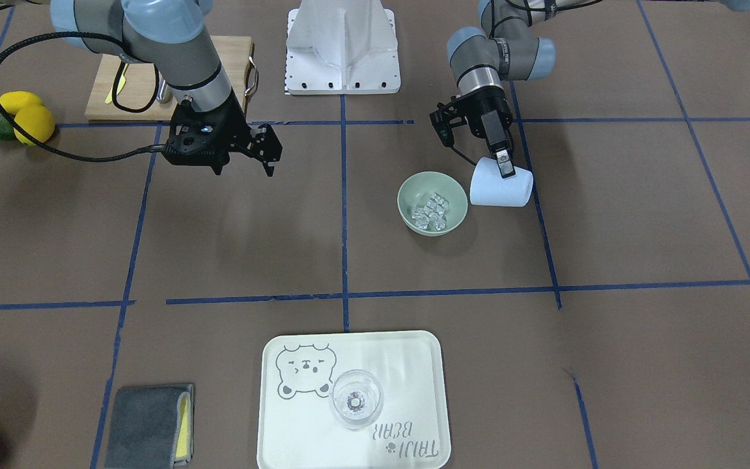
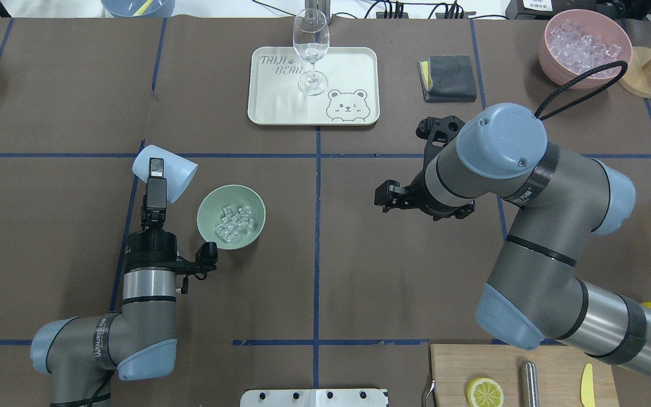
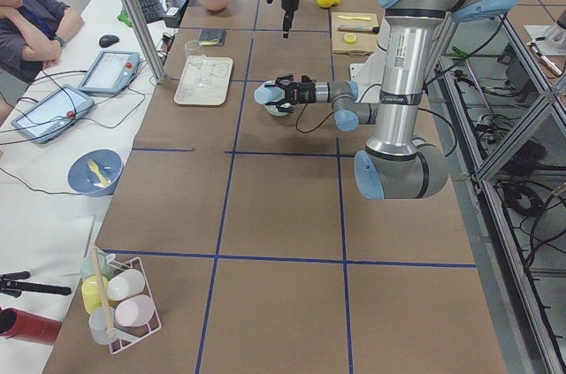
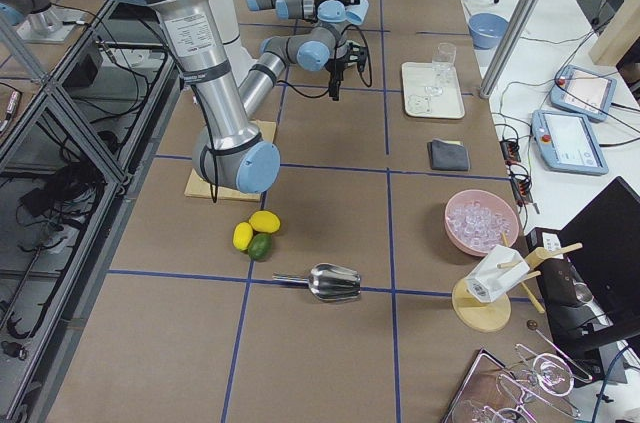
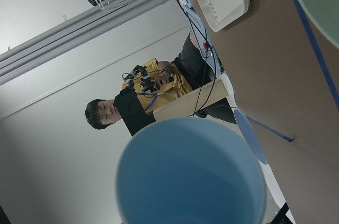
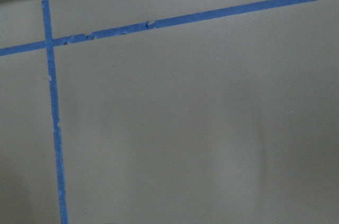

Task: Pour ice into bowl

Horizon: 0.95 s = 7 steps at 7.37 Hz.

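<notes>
Brown-papered table (image 1: 349, 247), front view: we find the ice (image 1: 431, 212) lying in the bowl (image 1: 457, 194). The left gripper (image 1: 507, 170) pinches the blue cup (image 1: 502, 190), tipped sideways just beside the bowl, on its right.

Overhead: the right gripper (image 2: 383, 196) is spread, idle and well apart.

Left wrist: the cup interior looks empty. We advise righting it slowly, clear of the rim.

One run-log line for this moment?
ice: in bowl | cup: tipped, empty, beside bowl | left gripper: shut on cup | right gripper: open, holding nothing, above table
</notes>
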### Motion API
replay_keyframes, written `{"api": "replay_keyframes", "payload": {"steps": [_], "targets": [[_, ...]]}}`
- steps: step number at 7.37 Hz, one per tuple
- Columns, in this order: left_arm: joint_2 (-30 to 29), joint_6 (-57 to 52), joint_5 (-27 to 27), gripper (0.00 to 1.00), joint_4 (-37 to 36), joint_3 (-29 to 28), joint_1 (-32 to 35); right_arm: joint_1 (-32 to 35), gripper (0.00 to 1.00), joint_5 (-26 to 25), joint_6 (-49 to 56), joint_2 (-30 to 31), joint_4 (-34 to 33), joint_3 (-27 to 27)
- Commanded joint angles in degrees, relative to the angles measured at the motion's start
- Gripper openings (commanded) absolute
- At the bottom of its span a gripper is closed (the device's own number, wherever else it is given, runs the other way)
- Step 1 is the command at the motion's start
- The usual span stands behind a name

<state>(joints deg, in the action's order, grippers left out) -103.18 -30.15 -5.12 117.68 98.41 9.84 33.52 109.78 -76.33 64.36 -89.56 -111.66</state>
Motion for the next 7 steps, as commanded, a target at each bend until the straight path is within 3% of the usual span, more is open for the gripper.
{"api": "replay_keyframes", "payload": {"steps": [1, 3, 7], "targets": [[0.0, 0.1, -0.2, 0.00, 1.1, 1.2, 0.0, 0.0, 1.00, 0.0, -0.4, 0.0, 0.0, -0.2], [0.0, -0.3, -0.6, 0.00, 3.0, 4.0, 0.0, 0.0, 1.00, 0.0, -0.4, 0.1, 0.0, -0.2], [0.6, -1.6, -21.1, 0.00, 3.1, 11.4, 0.3, 0.0, 1.00, -0.1, -0.4, 0.1, 0.0, -0.2]]}}
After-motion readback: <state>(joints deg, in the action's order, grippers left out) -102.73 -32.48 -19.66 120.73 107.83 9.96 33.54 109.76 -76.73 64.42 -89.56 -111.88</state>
